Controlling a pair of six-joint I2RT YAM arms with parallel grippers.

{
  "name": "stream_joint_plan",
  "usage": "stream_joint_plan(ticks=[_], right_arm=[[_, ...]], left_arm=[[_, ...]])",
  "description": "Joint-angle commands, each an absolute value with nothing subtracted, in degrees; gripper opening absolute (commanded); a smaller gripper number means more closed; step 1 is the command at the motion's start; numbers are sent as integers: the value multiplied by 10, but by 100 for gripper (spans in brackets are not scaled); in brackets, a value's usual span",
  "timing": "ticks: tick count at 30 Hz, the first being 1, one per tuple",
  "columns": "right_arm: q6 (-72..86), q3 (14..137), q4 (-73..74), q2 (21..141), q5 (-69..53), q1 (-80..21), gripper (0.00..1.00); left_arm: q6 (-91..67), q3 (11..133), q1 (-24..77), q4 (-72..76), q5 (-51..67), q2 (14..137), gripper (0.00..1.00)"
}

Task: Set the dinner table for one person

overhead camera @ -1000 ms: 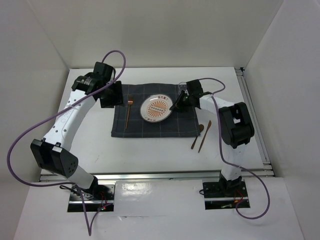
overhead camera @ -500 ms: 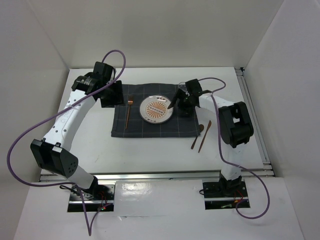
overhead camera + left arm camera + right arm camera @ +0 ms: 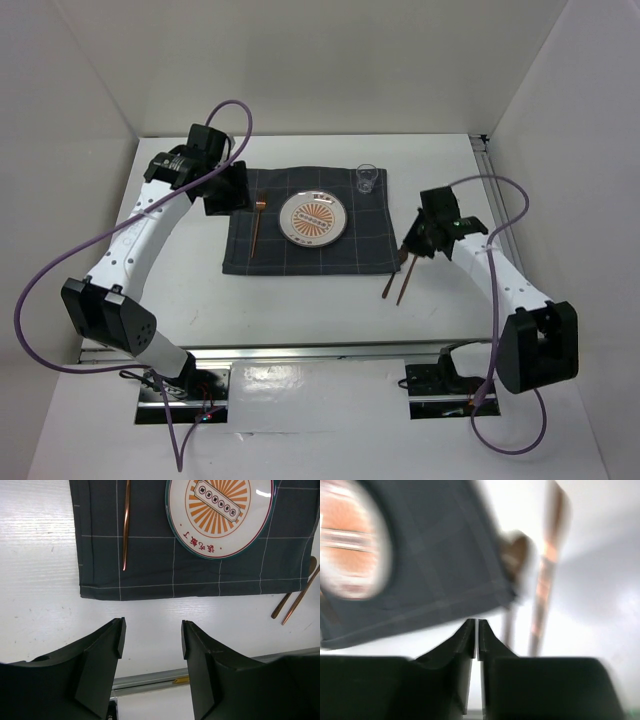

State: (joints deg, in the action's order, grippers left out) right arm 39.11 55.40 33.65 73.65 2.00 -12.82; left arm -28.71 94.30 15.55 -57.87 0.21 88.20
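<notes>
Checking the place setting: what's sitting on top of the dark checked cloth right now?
On the cloth: a sunburst plate in the middle, a copper utensil to its left, a glass at its far right corner. Whatever the plate covers cannot be seen.

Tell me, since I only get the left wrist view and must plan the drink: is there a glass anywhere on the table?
Observer: Yes, a clear glass stands on the dark cloth, at its far right corner.
Operator: And the right gripper?
Observer: The right gripper hovers over the two copper utensils just right of the cloth.
Operator: Holding anything?
Observer: No, its wrist view shows the fingers shut, empty.
</notes>
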Motion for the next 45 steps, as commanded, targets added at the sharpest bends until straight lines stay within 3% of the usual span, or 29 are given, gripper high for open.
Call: stream_joint_plan(ticks=[1, 2, 5, 12, 20, 23, 25, 26, 36, 45], right_arm=[[400, 481, 399, 725, 16, -109, 26], [394, 458, 392, 725, 7, -109, 43], [394, 436, 379, 744, 7, -104, 59], [381, 442, 335, 809, 9, -98, 60], [394, 447, 302, 873, 23, -98, 46], [400, 453, 301, 887, 35, -91, 27], [400, 467, 314, 887, 44, -91, 6], [400, 473, 323, 870, 55, -91, 1], [311, 613, 387, 812, 66, -91, 0], [210, 733, 374, 929, -36, -162, 0]], left_arm=[[-286, 926, 154, -556, 21, 880, 66], [-286, 926, 154, -555, 26, 880, 66], [-286, 912, 154, -550, 26, 880, 66], [-286, 907, 154, -550, 26, 880, 67], [-286, 907, 154, -550, 26, 880, 67], [-286, 907, 154, -550, 26, 885, 67], [-286, 912, 154, -550, 26, 885, 67], [-286, 912, 154, -550, 26, 885, 67], [-286, 918, 154, -550, 26, 890, 67], [-286, 918, 154, -550, 21, 896, 67]])
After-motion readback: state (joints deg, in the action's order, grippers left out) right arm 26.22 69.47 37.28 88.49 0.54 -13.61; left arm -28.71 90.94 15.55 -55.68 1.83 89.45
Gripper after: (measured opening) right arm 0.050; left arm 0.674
